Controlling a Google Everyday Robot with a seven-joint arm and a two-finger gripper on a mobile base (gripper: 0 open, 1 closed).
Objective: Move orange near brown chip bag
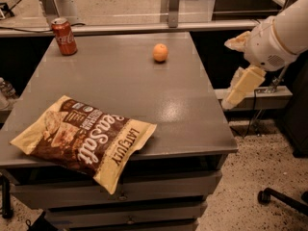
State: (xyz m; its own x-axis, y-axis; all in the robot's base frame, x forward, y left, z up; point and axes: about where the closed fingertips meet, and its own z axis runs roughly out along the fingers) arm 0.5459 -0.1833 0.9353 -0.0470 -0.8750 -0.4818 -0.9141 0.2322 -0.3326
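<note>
The orange (160, 52) sits on the grey table (192, 114) at the far middle, alone. The brown chip bag (85, 138), with white "Sea Salt" script, lies flat at the front left and overhangs the front edge. My gripper (227, 74) hangs off the table's right side, about level with the orange and well to its right. It is open and empty, with one cream finger (243, 84) pointing down-left and the other (237, 41) above it. It touches nothing.
A red soda can (64, 36) stands at the table's far left corner. A rail with posts (174, 6) runs behind the table. A shelf (269, 96) and a chair wheel (263, 196) are on the floor side at the right.
</note>
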